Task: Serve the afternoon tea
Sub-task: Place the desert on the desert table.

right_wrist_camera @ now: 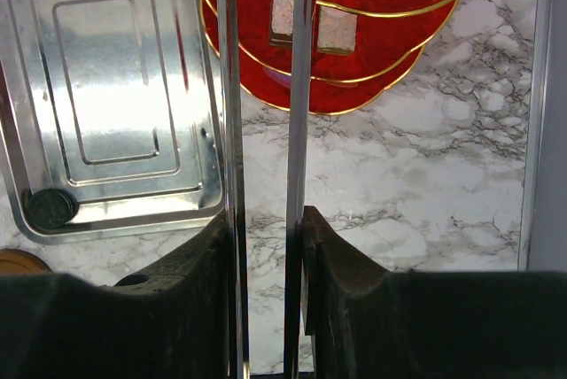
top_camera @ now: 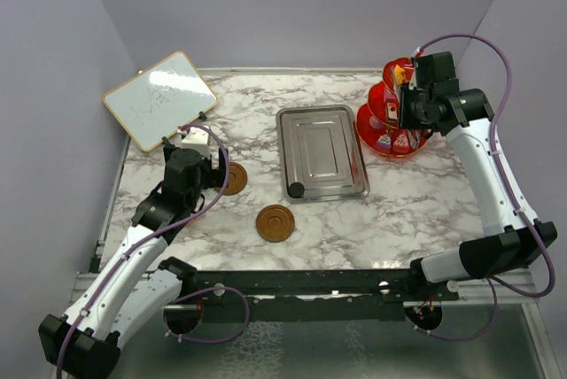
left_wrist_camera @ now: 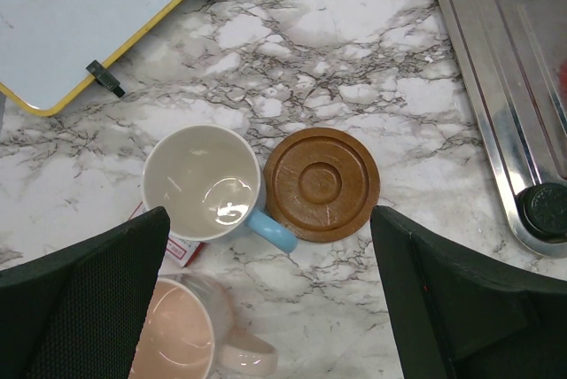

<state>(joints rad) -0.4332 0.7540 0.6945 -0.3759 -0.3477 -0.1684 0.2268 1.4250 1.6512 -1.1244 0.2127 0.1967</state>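
My left gripper [left_wrist_camera: 270, 220] hangs open above the blue cup [left_wrist_camera: 204, 182], the pink cup [left_wrist_camera: 173, 335] and a brown saucer [left_wrist_camera: 321, 184]; it touches none of them. Both cups stand upright on the marble, beside the saucer. A second saucer [top_camera: 275, 222] lies nearer the front. My right gripper [right_wrist_camera: 263, 220] is shut on metal tongs [right_wrist_camera: 232, 87] whose blades reach over the red three-tier stand [right_wrist_camera: 354, 42]; their tips are out of view. Cake pieces [top_camera: 384, 142] sit on the stand. A black piece [right_wrist_camera: 50, 207] lies in the steel tray's near corner.
The rectangular steel tray [top_camera: 323, 153] lies mid-table, left of the stand. A wood-framed whiteboard [top_camera: 159, 98] leans at the back left. A small red-and-white box [left_wrist_camera: 182, 251] lies partly under the blue cup. Grey walls close in the table on both sides and behind.
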